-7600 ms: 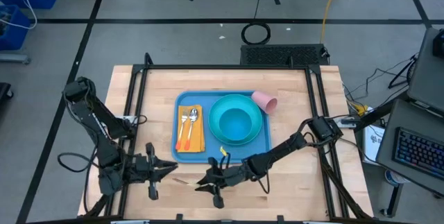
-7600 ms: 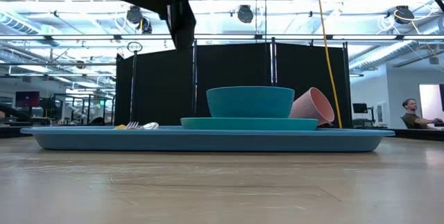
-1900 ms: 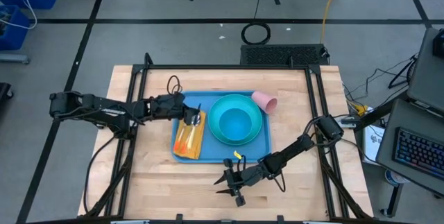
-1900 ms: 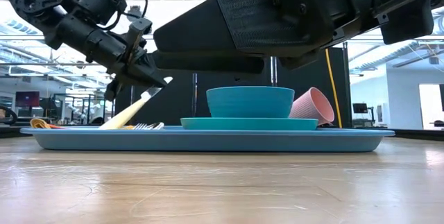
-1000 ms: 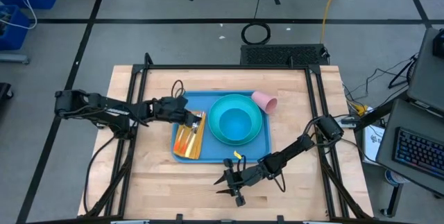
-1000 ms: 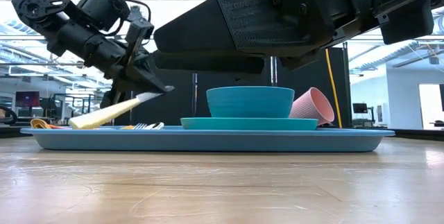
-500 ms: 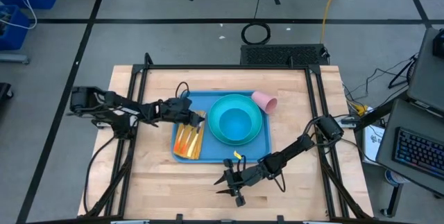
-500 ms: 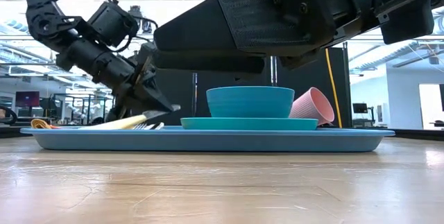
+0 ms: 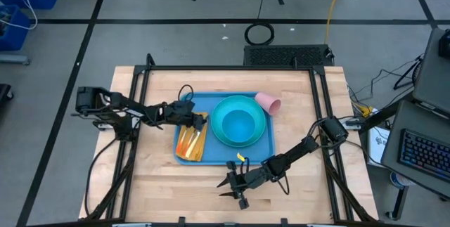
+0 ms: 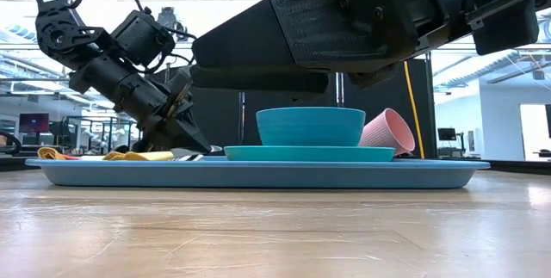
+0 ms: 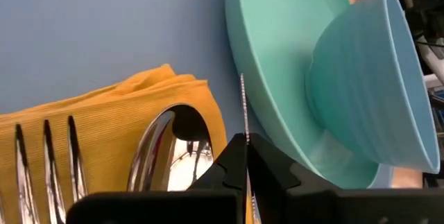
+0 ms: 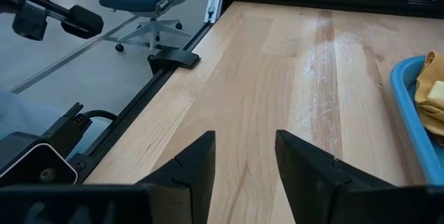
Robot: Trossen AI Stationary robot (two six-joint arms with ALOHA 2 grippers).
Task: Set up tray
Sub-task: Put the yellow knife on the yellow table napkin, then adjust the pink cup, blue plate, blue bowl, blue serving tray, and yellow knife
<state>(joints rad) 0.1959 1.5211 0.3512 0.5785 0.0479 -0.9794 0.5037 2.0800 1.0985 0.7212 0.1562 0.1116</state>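
Left tool (image 9: 200, 119): jaws closed on a knife (image 10: 153, 155), low over the napkin (image 9: 191, 139).
Right tool (image 9: 223, 185): parted, holding nothing, above the surface (image 9: 302, 107) near the tray's front edge.
Tray (image 9: 204, 100): mid-surface, carrying napkin, plate (image 9: 261, 132), bowl (image 9: 238, 124).

The left arm reaches in low from the left side of the table, its wrist tilted down. The left gripper (image 9: 199, 119) has its 2 fingers pressed together. The right arm stretches along the near side of the table; the right gripper (image 9: 223, 187) sits low, its 2 fingers (image 12: 195, 157) apart, holding nothing.
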